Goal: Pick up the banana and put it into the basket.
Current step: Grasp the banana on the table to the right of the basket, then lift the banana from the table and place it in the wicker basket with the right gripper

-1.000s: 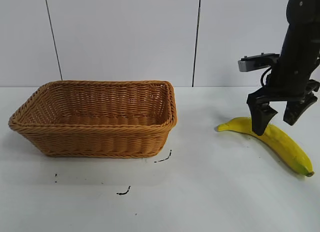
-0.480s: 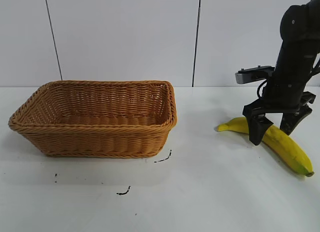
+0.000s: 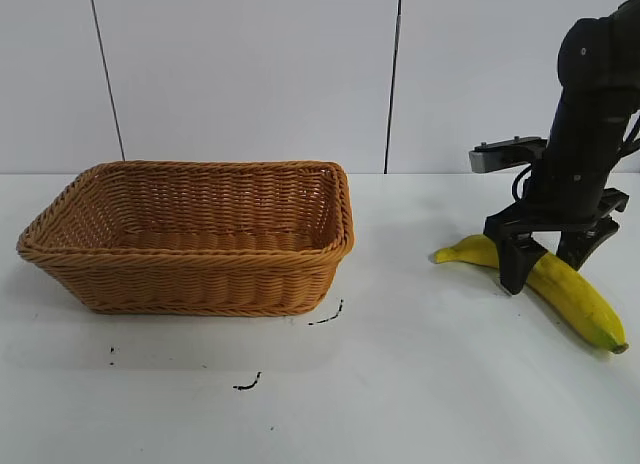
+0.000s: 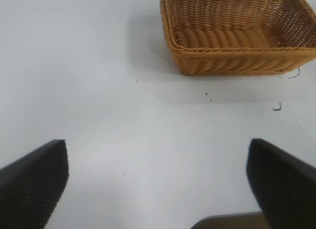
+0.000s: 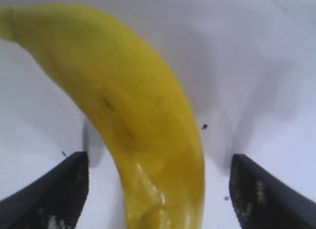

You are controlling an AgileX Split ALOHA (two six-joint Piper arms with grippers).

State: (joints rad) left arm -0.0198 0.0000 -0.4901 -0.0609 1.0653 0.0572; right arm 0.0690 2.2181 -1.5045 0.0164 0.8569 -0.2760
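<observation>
The yellow banana point(image 3: 578, 301) lies on the white table at the right, its dark end toward the front. My right gripper point(image 3: 541, 275) is down over its middle, one finger on each side. In the right wrist view the banana point(image 5: 143, 115) runs between the fingers point(image 5: 54, 189), with a strip of table showing on both sides; the right gripper point(image 5: 158, 194) is open and not touching it. The tan wicker basket point(image 3: 200, 279) stands at the left with nothing in it. The left gripper point(image 4: 158, 189) hangs open above bare table, the basket point(image 4: 237, 58) farther off.
Small black marks point(image 3: 247, 384) dot the table in front of the basket. A white panelled wall point(image 3: 250, 74) closes the back. Bare table lies between the basket and the banana.
My right gripper has come down onto the banana's middle and its fingers are still spread open around it. Banana and basket have not moved.
</observation>
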